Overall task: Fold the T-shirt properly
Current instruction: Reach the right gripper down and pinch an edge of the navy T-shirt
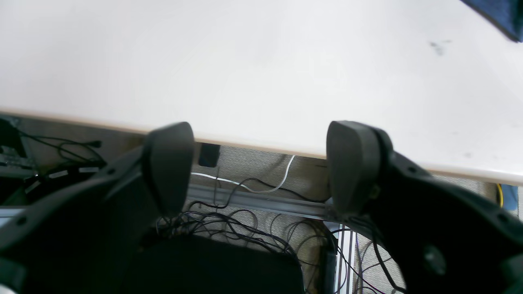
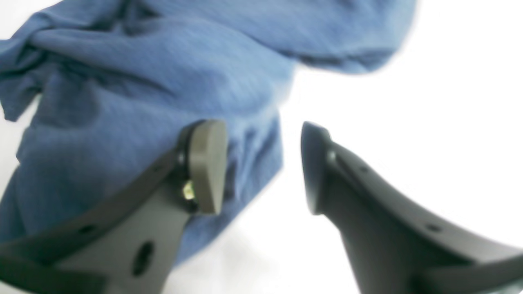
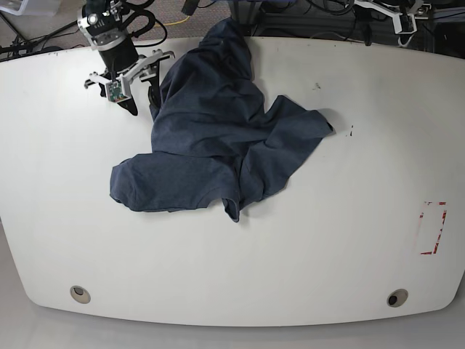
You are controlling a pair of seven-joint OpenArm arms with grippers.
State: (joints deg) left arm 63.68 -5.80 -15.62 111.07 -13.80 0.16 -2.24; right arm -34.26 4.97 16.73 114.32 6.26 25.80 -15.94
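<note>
T-shirt [image 3: 218, 138]: found crumpled in one loose heap on the table [image 3: 349, 240], left of centre in the base view. One part is trailed toward the far edge; a lobe, possibly a sleeve, is spread toward the near left. No lettering is shown, so the printed side is judged to be turned under or buried in folds.

Fold status: nothing folded is seen. The garment is judged to need spreading flat first.

Right end effector [image 3: 135, 98]: held well above the table at the far left, just beside the heap's upper left edge. In the right wrist view [image 2: 263, 167] its fingers are seen spread, with nothing between them. One fingertip [image 2: 206, 163] is set in front of the blue cloth [image 2: 143, 94], the other over bare table. The placement is judged as a line-up on a cloth edge for a pinch. Contact with the fabric cannot be told, as the view is blurred.

Left end effector [image 1: 259, 163]: held well apart from the garment, beyond the table edge [image 1: 253, 143], fingers spread wide and empty. Only a dark corner of cloth [image 1: 504, 14] is caught at the top right of the left wrist view. A parked, waiting position is judged.

Below the table: loose cables [image 1: 229, 220] are seen.
</note>
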